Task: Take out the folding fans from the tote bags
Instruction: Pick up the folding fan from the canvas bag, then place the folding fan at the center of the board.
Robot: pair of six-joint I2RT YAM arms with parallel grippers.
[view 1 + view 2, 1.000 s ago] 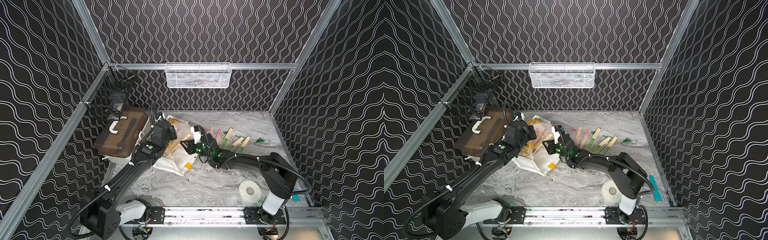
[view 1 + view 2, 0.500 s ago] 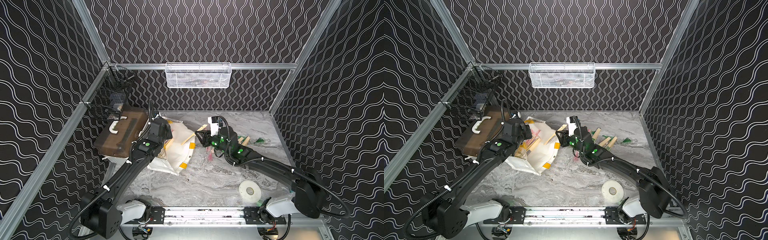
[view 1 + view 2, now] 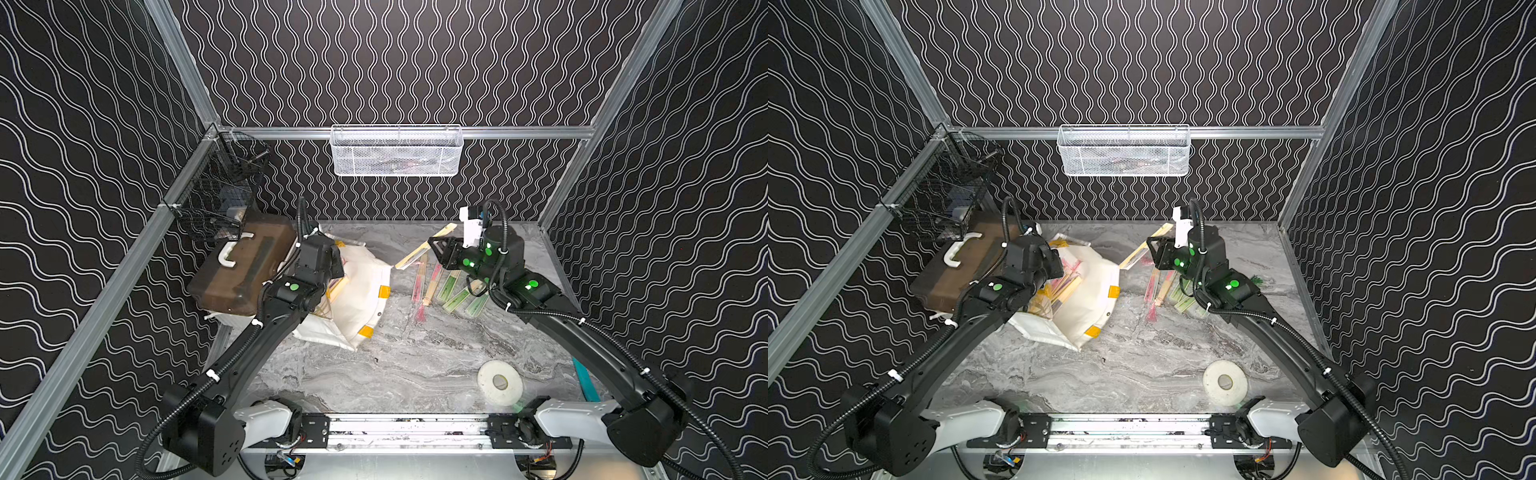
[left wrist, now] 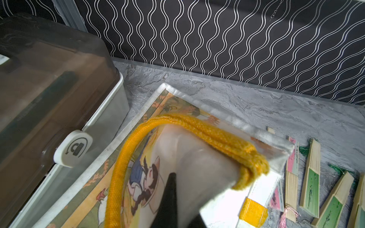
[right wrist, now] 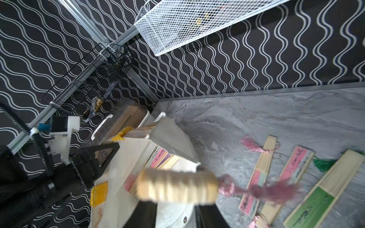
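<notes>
Unpacking is partly done: the right arm's fingers [image 3: 438, 251], partly closed, clamp a pale-ribbed, pink-tasselled folding fan [image 3: 413, 255] in the air just above centre frame, clear of the white tote bag [image 3: 361, 299] slumped at centre left. A handful of fans [image 3: 451, 286] already lie on the bench [image 3: 415, 365] right of centre. More fans [image 3: 1065, 286] show in the bag's mouth, whose rim the left fingers [image 4: 171, 189], fully closed, appear to pinch.

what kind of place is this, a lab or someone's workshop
Most likely a robot test cell: two black robot arms on a silver metal base rail, black wavy-patterned wall panels in aluminium framing, and a grey marble-look tabletop.
</notes>
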